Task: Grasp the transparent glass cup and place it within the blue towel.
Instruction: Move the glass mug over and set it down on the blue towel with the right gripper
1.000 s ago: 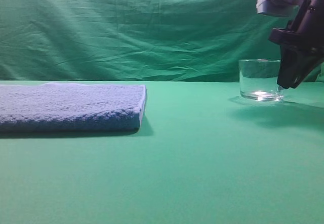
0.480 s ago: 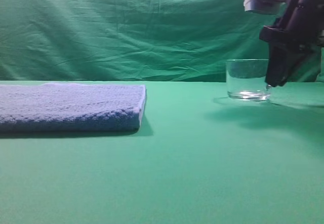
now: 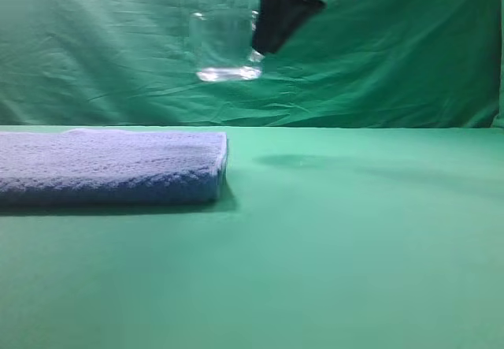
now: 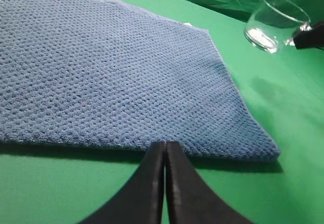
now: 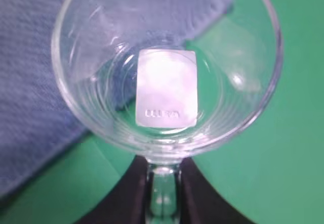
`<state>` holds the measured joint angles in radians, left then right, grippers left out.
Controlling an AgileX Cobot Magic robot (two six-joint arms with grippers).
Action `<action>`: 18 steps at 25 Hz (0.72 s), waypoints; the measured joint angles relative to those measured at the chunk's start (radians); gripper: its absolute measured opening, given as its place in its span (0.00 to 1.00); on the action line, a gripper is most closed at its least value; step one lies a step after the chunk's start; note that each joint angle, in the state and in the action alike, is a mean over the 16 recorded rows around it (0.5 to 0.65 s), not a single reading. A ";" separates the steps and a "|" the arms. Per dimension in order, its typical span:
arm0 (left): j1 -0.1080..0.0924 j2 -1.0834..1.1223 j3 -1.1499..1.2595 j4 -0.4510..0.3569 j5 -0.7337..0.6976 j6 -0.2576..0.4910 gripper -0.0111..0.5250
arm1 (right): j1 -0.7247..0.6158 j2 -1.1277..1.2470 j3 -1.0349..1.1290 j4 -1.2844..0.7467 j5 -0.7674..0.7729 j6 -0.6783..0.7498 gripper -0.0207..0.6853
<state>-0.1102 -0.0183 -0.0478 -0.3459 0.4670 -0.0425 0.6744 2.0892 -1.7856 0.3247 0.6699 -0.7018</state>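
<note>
Pinched by its loop handle in the right gripper [image 5: 163,193], the short, clear, thick-based transparent glass cup [image 3: 224,46], rigid, slick and likely breakable, hangs above the right edge of the thick, soft folded blue towel [image 3: 110,166], while the left gripper [image 4: 164,155] shows its fingers pressed together.

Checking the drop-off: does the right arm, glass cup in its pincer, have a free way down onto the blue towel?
Probably yes. The right pincer holds the glass cup by its handle, aloft near the blue towel edge; the towel top is bare, nothing between.
</note>
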 joint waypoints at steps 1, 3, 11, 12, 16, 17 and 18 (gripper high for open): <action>0.000 0.000 0.000 0.000 0.000 0.000 0.02 | 0.021 0.019 -0.016 0.001 -0.004 0.001 0.17; 0.000 0.000 0.000 0.000 0.000 0.000 0.02 | 0.059 0.058 -0.045 0.002 -0.008 0.002 0.17; 0.000 0.000 0.000 0.000 0.000 0.000 0.02 | 0.154 0.189 -0.120 0.008 -0.028 0.006 0.18; 0.000 0.000 0.000 0.000 0.000 0.000 0.02 | 0.160 0.199 -0.124 0.009 -0.031 0.006 0.19; 0.000 0.000 0.000 0.000 0.000 0.000 0.02 | 0.176 0.225 -0.134 0.012 -0.042 0.017 0.31; 0.000 0.000 0.000 0.000 0.000 0.000 0.02 | 0.178 0.228 -0.136 0.013 -0.044 0.022 0.35; 0.000 0.000 0.000 0.000 0.000 0.000 0.02 | 0.180 0.229 -0.136 0.013 -0.043 0.028 0.39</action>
<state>-0.1102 -0.0183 -0.0478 -0.3459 0.4670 -0.0425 0.8541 2.3179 -1.9221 0.3382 0.6267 -0.6737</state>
